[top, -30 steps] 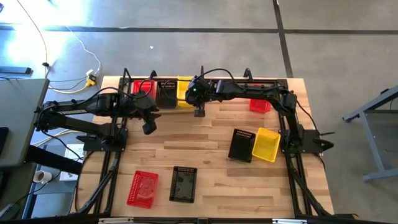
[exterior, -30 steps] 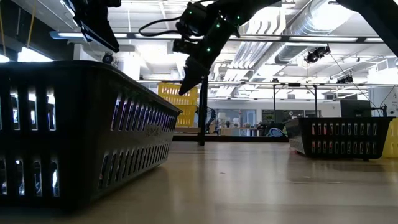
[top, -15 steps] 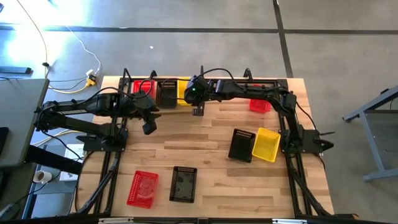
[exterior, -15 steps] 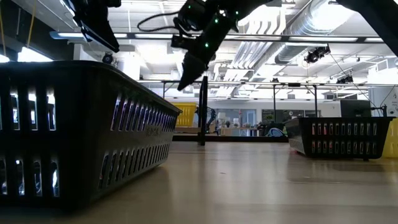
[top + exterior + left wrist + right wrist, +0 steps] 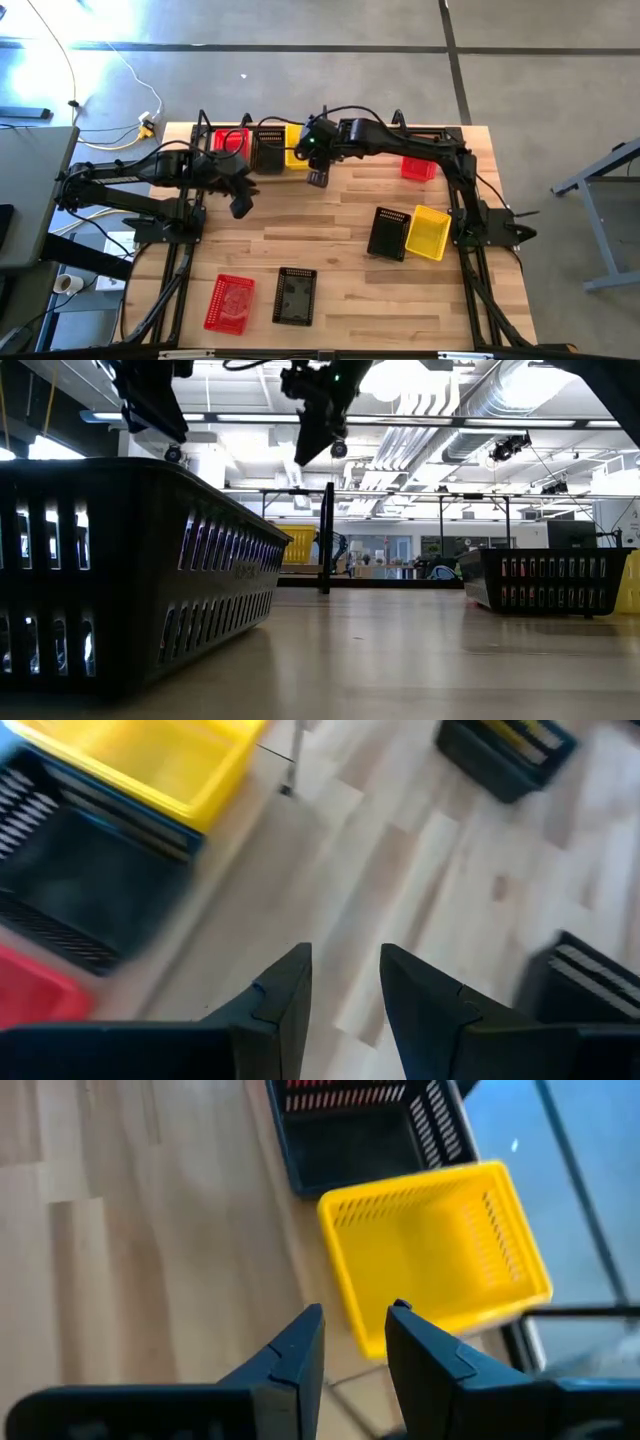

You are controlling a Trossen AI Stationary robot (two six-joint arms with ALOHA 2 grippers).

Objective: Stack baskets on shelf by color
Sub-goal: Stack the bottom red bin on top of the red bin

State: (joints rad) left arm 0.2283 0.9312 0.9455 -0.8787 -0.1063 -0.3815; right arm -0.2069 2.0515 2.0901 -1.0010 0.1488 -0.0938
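Note:
On the shelf (image 5: 275, 172) at the table's far edge, a red basket (image 5: 228, 140), a black basket (image 5: 268, 150) and a yellow basket (image 5: 295, 146) stand side by side on their bases. Another red basket (image 5: 418, 168) stands farther right. My right gripper (image 5: 317, 178) hangs open just in front of and above the yellow basket (image 5: 430, 1250), with nothing between its fingers (image 5: 300, 1345). My left gripper (image 5: 240, 207) hovers open over the table in front of the shelf's left part, also with nothing in it (image 5: 345, 965).
On the tabletop, a black basket (image 5: 388, 232) and a yellow basket (image 5: 430, 232) lie together at the right. A red basket (image 5: 230, 302) and a black basket (image 5: 296, 296) sit near the front edge. The latter fills the low view's left (image 5: 130, 570).
The yellow basket, up at my right gripper's fingertips a second ago, has come down and now stands on the shelf. My right gripper has risen well clear of it and rolled a little. My left gripper has stayed in place, its wrist rolling slightly.

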